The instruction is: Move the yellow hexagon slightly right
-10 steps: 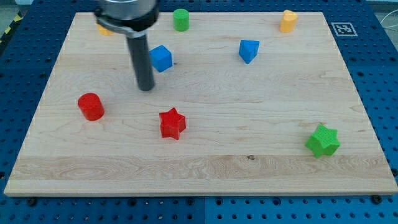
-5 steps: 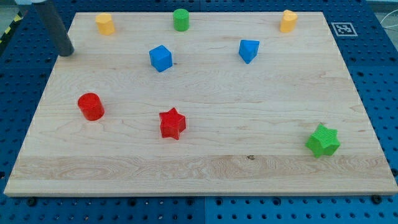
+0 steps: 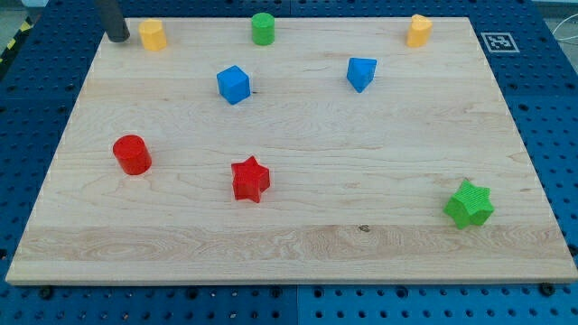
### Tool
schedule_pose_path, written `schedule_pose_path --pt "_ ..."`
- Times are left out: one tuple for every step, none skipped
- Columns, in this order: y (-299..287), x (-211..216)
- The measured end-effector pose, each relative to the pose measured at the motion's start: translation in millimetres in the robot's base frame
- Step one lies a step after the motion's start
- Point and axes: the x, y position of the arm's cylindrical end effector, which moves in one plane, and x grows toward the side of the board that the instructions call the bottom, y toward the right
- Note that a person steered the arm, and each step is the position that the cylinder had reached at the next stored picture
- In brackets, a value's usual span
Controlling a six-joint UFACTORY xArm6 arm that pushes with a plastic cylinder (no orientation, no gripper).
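Note:
The yellow hexagon (image 3: 153, 34) stands near the board's top left corner. My tip (image 3: 117, 38) is just to its left, a small gap away, at the board's top left edge. The rod rises out of the view's top. A second yellow block (image 3: 418, 30) stands at the top right.
On the wooden board (image 3: 289, 226) are a green cylinder (image 3: 263, 28) at the top middle, a blue cube (image 3: 233, 84), a second blue block (image 3: 361, 73), a red cylinder (image 3: 133, 154), a red star (image 3: 250, 179) and a green star (image 3: 469, 204) at the lower right.
My tip moved from the board's middle left, across to the left edge, then up and right to just left of the yellow hexagon. No block has moved.

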Motion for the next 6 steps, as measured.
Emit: schedule_pose_path --pt "10 -3" --pt "44 -3" --pt "70 2" --pt "70 18" --pt "68 31" --pt "68 31"
